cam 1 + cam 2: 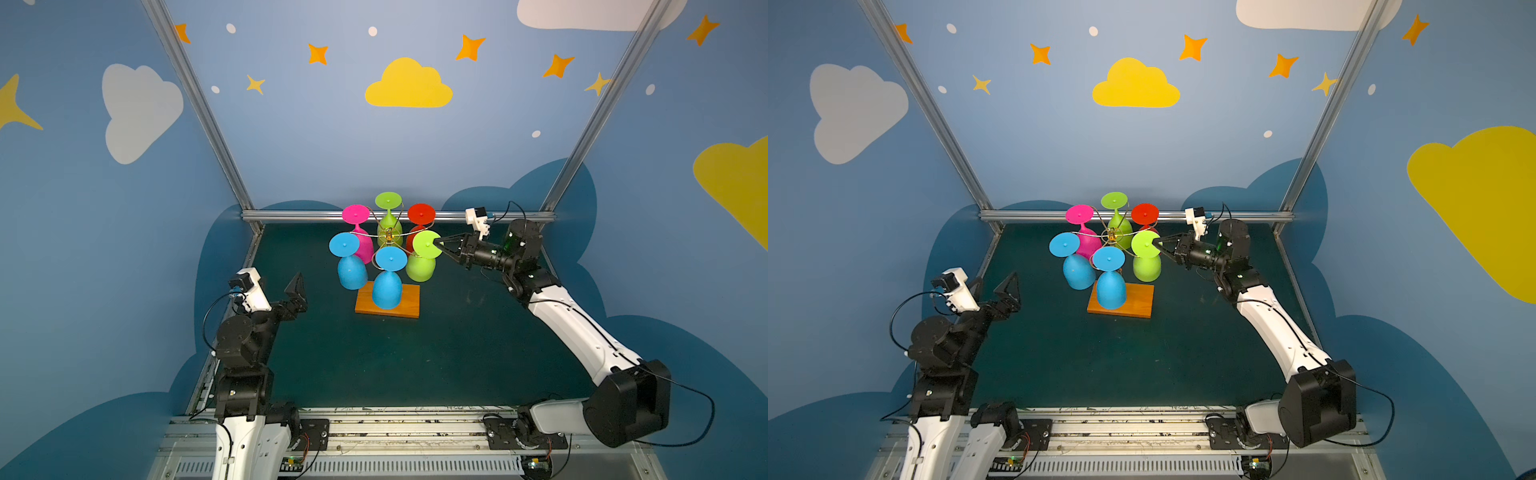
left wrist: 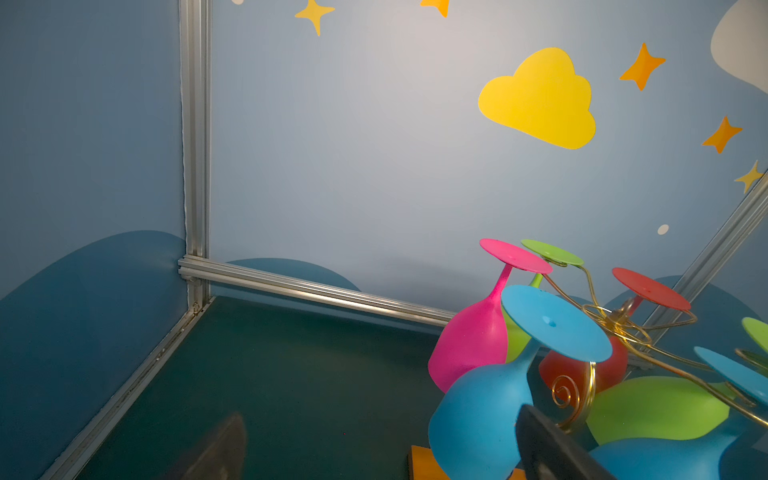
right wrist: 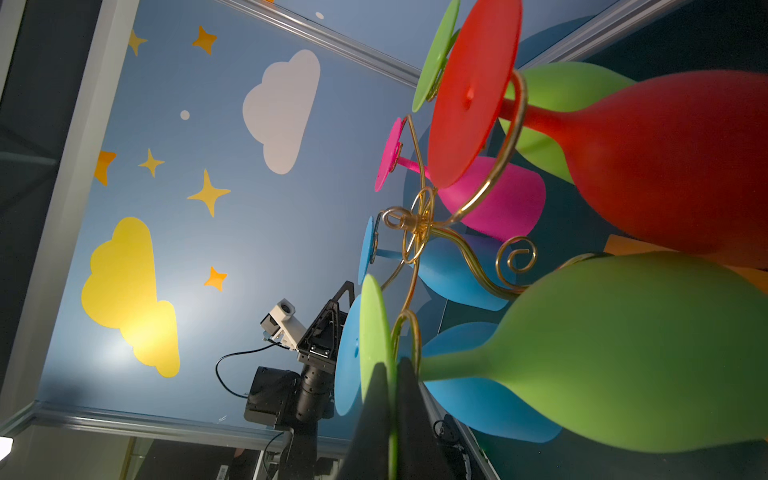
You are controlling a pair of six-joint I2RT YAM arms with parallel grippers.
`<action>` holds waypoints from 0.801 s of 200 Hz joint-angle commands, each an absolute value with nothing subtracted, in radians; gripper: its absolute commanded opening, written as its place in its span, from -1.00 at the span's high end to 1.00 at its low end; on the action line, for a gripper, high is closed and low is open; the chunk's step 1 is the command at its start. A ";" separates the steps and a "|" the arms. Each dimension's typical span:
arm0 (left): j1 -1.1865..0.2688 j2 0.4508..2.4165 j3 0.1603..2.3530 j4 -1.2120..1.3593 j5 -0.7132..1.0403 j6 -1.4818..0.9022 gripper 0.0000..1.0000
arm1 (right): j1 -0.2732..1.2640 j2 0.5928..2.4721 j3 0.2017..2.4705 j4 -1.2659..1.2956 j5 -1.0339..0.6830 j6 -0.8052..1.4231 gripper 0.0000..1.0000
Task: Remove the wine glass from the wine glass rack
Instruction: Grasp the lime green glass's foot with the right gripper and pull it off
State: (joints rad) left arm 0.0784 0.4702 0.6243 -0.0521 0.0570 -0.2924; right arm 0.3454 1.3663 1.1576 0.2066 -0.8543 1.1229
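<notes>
Wine glass [image 1: 420, 267] of lime-green matte plastic hangs bowl-down on the right side of the wine glass rack [image 1: 389, 237], thin gold wire on an orange-brown wooden base [image 1: 409, 302]. Far left, the left gripper [image 1: 994, 289] sits spread wide, well apart from the nearest sky-blue glass [image 1: 352, 270]. Over on the right, the right gripper [image 1: 437, 244] is pinching the rim of that green glass's round foot!

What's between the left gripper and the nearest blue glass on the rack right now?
Nothing: in both top views only bare green mat separates the open left gripper from the nearest blue glass.
</notes>
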 commanded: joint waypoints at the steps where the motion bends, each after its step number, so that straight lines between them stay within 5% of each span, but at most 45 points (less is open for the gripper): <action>1: 0.083 0.463 0.611 -0.035 0.069 -0.295 -1.00 | 0.349 1.352 1.180 0.260 -0.876 1.154 1.00; 160: 0.083 0.455 0.609 -0.034 0.074 -0.299 -0.99 | 0.364 1.269 1.124 0.192 -0.908 1.159 1.00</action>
State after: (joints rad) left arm 0.0784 0.4644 0.6186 -0.0521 0.0612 -0.2955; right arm 0.3511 1.3018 1.1439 0.2108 -0.8890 1.1900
